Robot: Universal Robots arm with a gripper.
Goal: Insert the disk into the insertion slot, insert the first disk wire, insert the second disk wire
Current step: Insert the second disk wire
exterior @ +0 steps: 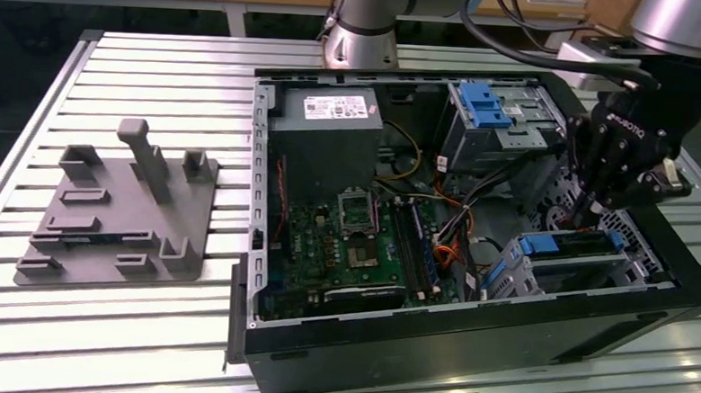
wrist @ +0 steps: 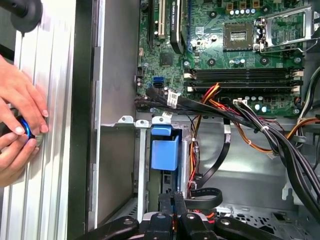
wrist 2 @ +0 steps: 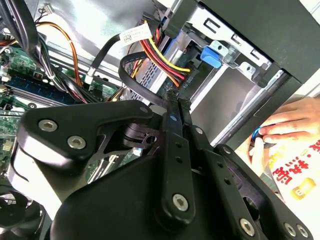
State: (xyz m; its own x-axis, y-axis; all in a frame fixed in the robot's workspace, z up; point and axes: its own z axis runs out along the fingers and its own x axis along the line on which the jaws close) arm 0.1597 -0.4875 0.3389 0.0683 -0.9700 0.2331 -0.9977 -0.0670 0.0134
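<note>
Black computer case (exterior: 463,346): lies open on the slatted table (exterior: 139,329), motherboard (exterior: 348,241) exposed.

Insertion slot (exterior: 569,262): low grey bay at the exterior view's right, near corner of the case. The disk (exterior: 555,246) sits inside it, blue carrier showing; insertion judged done.

Gripper (wrist 2: 176,106): reaches into the case just behind the bay; fingers drawn nearly together, pinching a black cable (wrist 2: 131,79) at the disk's connector end.

Wires: whether either is fully seated cannot be told; this stage judged under way.

You're looking at a robotics lab: a slatted aluminium workbench (exterior: 153,69) carries an opened black computer case (exterior: 463,346) and a grey plastic fixture plate (exterior: 115,229).
</note>
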